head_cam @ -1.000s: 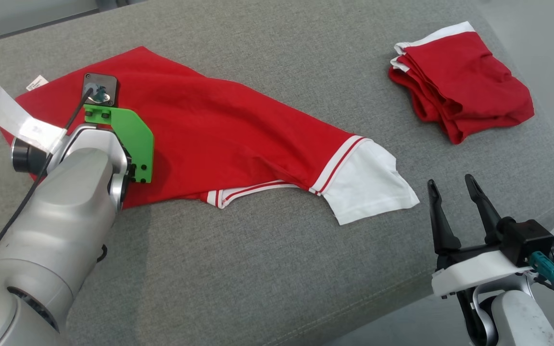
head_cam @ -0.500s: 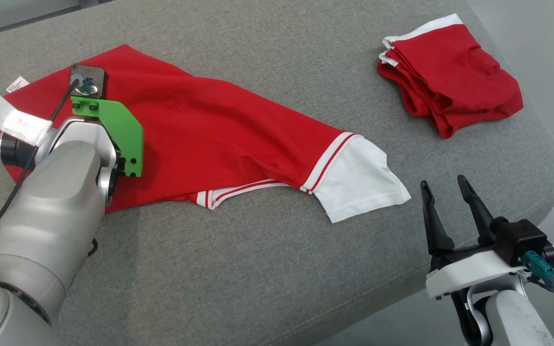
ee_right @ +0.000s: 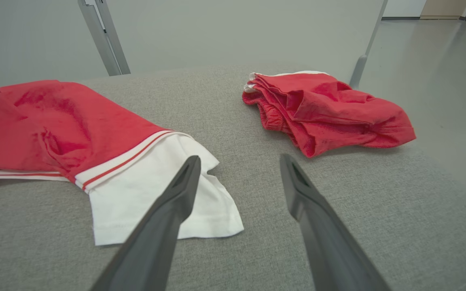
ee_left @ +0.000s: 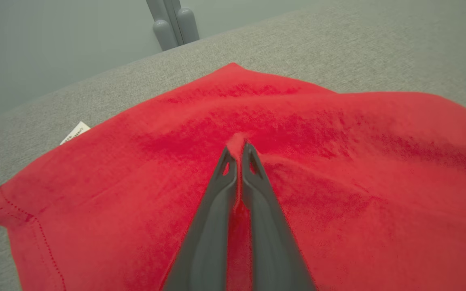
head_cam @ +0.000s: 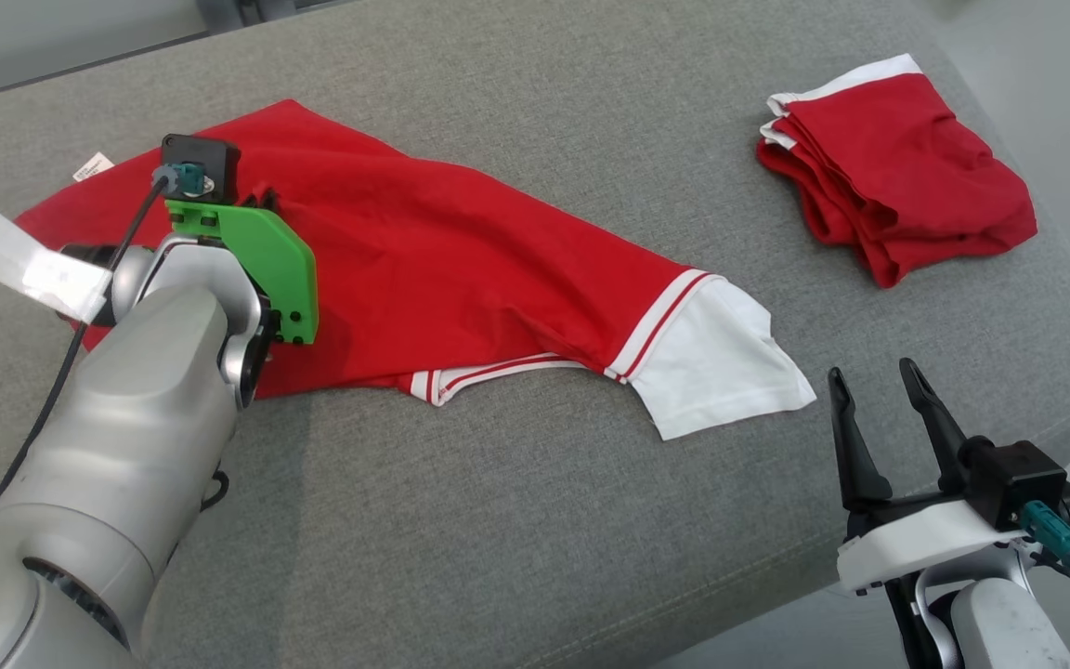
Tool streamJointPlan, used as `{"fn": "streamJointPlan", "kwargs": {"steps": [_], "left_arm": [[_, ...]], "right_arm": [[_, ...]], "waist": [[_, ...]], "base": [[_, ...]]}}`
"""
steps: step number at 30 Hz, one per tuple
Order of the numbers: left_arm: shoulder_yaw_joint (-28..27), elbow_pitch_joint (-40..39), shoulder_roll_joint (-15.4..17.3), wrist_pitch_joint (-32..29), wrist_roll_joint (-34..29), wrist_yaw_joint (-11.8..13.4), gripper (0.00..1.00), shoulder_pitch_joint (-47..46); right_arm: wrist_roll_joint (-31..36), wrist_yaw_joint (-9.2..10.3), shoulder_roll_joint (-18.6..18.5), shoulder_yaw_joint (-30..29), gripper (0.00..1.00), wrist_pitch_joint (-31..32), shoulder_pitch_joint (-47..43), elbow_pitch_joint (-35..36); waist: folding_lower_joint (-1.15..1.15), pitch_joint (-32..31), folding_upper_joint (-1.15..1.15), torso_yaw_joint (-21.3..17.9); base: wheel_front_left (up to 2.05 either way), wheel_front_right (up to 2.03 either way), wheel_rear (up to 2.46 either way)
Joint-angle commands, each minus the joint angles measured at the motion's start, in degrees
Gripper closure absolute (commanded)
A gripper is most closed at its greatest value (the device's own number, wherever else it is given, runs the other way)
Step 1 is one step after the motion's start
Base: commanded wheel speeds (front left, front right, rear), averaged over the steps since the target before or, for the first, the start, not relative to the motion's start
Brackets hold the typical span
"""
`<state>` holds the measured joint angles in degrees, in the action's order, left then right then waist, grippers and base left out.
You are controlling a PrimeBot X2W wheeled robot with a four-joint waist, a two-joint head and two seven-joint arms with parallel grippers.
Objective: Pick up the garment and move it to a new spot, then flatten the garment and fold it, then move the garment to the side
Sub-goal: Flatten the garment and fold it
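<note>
Now that your left gripper (ee_left: 239, 150) has snapped shut, the pick-up has properly begun. A second ago its fingers stood wide apart over the red T-shirt (head_cam: 461, 260); now they are clenched on a small peak of its red cloth, which the left wrist view shows tented up between the tips. The pinch sits on the body of the shirt, toward the left edge of the table (head_cam: 498, 520), not far in from the hem and the little white label (head_cam: 92, 165).

Apart from that puckered ridge, the shirt lies as it did, sprawled crookedly from the far left of the table toward the near right. Its white sleeve (head_cam: 721, 362) points at the near edge.

Your right gripper (head_cam: 869, 373) is unchanged, with its fingers spread and grasping nothing. It hovers off the near right corner, just short of that sleeve. A second red garment (head_cam: 897, 186), already folded, lies by the far right corner, well apart.

Since the grip is mid-panel and not at an edge, I judge that a pull will draw the pinched cloth toward the near edge while the rest stays spread on the table. Pull it slowly and watch that the cloth does not slip out. Moving, flattening and folding are all still ahead of you.
</note>
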<state>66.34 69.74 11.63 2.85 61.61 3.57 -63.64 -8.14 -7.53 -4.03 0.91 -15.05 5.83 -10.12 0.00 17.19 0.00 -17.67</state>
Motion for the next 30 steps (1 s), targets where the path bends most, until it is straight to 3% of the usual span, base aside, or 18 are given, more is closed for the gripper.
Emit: {"fn": "streamJointPlan", "kwargs": {"steps": [1,7,12,17,24,30], "left_arm": [[-0.6,-0.7,0.2,2.0,0.8,-0.7,1.0,1.6],[-3.0,-5.3,3.0,7.4,3.6,-1.8,1.0,8.7],[-4.2,-13.9,7.4,9.5,5.5,1.5,1.0,18.0],[-5.2,-30.1,14.1,9.5,8.0,7.3,1.0,29.2],[-7.5,-54.5,23.1,9.7,12.0,18.8,1.0,41.5],[-7.2,-67.2,26.6,9.8,12.4,24.6,1.0,47.2]], "right_arm": [[0.4,0.09,-0.2,-0.2,0.0,-0.2,-1.0,0.1],[0.9,0.09,-0.3,-1.8,0.0,-0.2,-3.8,0.8],[1.3,0.09,-0.4,-3.0,0.0,-0.2,-6.6,1.3],[1.4,0.09,-1.0,-3.6,0.0,-0.2,-7.3,1.9],[1.6,0.09,-1.8,-3.1,0.0,-0.2,-6.1,2.3],[1.5,0.09,-2.3,-3.2,0.0,-0.2,-6.8,2.3]], "waist": [[0.0,-1.4,0.0,1.0],[0.0,-4.2,0.0,2.9],[0.0,-5.5,0.0,6.2],[0.0,-5.7,0.0,9.7],[0.0,-5.5,0.0,13.1],[0.0,-5.5,0.0,15.1]], "base": [[0.0,0.0,0.0],[0.0,0.0,0.0],[0.0,0.0,0.0],[0.0,0.0,0.0],[0.0,0.0,0.0],[0.0,0.0,0.0]]}}
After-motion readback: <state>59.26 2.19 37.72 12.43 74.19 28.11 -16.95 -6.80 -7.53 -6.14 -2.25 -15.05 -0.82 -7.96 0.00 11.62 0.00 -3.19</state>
